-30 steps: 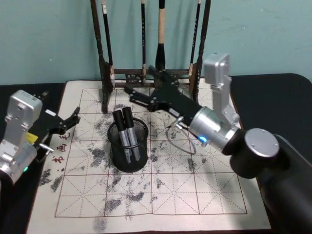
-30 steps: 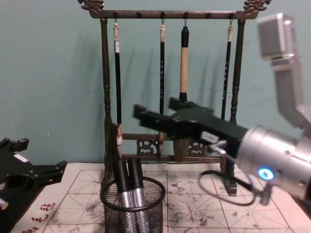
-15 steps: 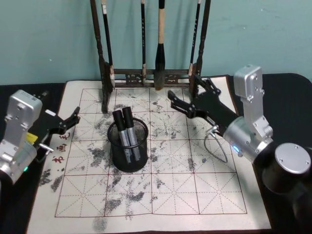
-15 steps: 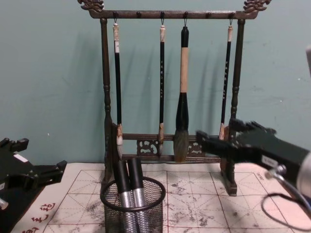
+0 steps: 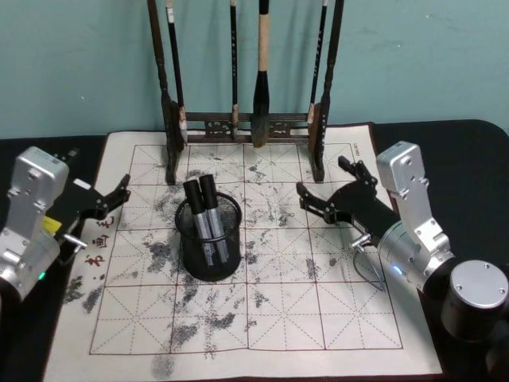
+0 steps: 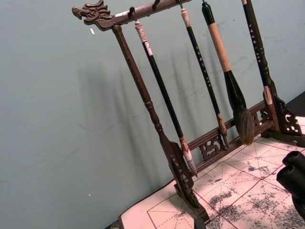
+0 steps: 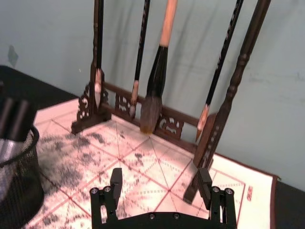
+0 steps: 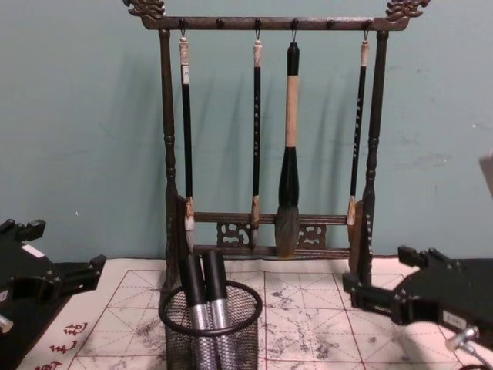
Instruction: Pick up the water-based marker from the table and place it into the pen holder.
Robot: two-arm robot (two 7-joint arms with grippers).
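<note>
Markers (image 5: 205,213) are in the pen holder (image 5: 209,259): I count two of them, black-capped with silver barrels, standing side by side and leaning a little toward the back edge of the desk. The holder sits upright on the ink-stained grid mat (image 5: 334,318), left of the mat's middle and in front of the wooden brush rack (image 8: 266,131), which stands along the mat's back edge with four brushes hanging from its top bar. My right gripper (image 5: 328,189) hangs low over the right part of the mat, well apart from the holder, its two fingers spread wide and nothing between them; on the right wrist camera I see both fingertips (image 7: 116,177) parted over bare mat, with the rack's right post just beyond them. My left gripper (image 5: 115,196) sits at the mat's left edge, beside the red printed characters there, its fingers also apart and holding nothing. From the chest camera the holder's rim (image 8: 211,308) shows the two marker caps rising above it, both touching each other.
</note>
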